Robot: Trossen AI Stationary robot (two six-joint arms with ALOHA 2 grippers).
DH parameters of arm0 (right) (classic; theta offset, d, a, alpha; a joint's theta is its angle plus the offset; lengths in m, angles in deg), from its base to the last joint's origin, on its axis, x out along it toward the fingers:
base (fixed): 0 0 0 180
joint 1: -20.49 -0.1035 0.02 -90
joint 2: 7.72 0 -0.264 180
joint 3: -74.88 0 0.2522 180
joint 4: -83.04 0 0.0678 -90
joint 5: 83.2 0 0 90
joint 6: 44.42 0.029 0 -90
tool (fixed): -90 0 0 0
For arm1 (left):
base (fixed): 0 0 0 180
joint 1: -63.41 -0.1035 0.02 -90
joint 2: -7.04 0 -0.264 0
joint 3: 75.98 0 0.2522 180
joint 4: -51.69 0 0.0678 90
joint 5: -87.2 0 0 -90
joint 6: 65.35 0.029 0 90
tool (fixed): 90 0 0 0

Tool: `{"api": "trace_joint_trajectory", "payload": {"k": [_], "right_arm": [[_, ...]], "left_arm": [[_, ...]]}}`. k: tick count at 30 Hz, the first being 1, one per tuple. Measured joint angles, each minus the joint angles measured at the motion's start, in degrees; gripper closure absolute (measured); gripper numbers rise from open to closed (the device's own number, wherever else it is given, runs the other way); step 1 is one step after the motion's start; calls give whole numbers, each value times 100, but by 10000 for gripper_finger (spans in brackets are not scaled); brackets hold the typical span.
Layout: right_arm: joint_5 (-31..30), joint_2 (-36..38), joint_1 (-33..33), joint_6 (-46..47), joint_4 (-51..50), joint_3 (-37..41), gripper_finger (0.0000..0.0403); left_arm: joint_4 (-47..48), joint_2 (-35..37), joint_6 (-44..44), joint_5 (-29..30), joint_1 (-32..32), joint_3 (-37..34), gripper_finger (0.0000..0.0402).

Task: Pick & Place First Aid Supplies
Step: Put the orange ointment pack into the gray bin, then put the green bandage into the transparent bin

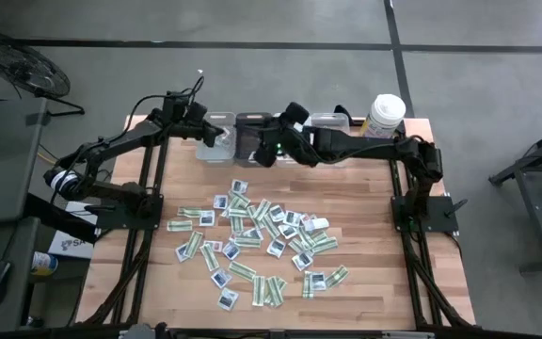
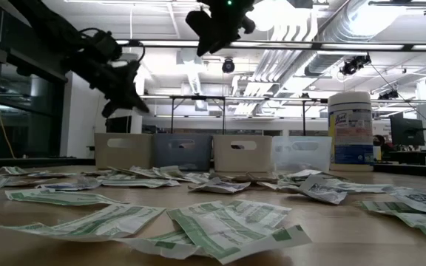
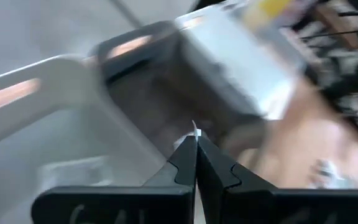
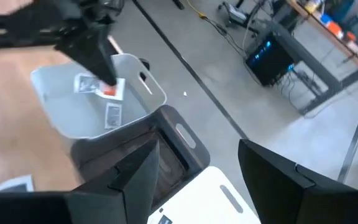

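Many small first aid packets [image 1: 262,240], green-and-white strips and squarish white ones, lie flat and scattered on the wooden table [image 1: 374,282]. Four small bins stand in a row at the far edge. My left gripper [image 1: 213,137] [image 3: 195,140] hangs over the leftmost light bin [image 4: 79,112], shut on a small white packet [image 4: 112,89]. Two packets lie inside that bin. My right gripper [image 1: 264,153] [image 4: 210,180] hovers open over the dark second bin [image 4: 166,137], with nothing between its fingers. My left gripper pinches the small packet between its two fingertips. In the left wrist view only a thin white sliver [image 3: 194,129] sticks out past the tips. The fingers slant down from the table's left toward the light bin. The packet is lifted clear, above the bin's inside.
A tall white canister [image 1: 385,115] with a blue label [image 2: 350,131] stands at the far right, beside the clear fourth bin [image 2: 302,153]. The bins line the far edge [image 2: 182,151]. Bare wood shows along the table's left, right and near edges.
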Motion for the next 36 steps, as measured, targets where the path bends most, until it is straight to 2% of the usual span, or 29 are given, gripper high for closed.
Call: {"api": "trace_joint_trajectory", "payload": {"k": [6,14,24,29,36], "right_arm": [[96,0,188,76,2,-2,188],[79,0,223,91,-1,-2,191],[127,0,219,317,-296,-2,191],[585,72,219,918,-961,-4,191],[1451,399,219,1885,-2846,-4,196]], "left_arm": [[281,-361,155,919,-23,0,401],[308,-797,151,845,-23,0,386],[325,-824,283,720,-23,0,308],[311,-694,569,411,-23,0,292],[304,-110,1102,166,-23,0,291]]}}
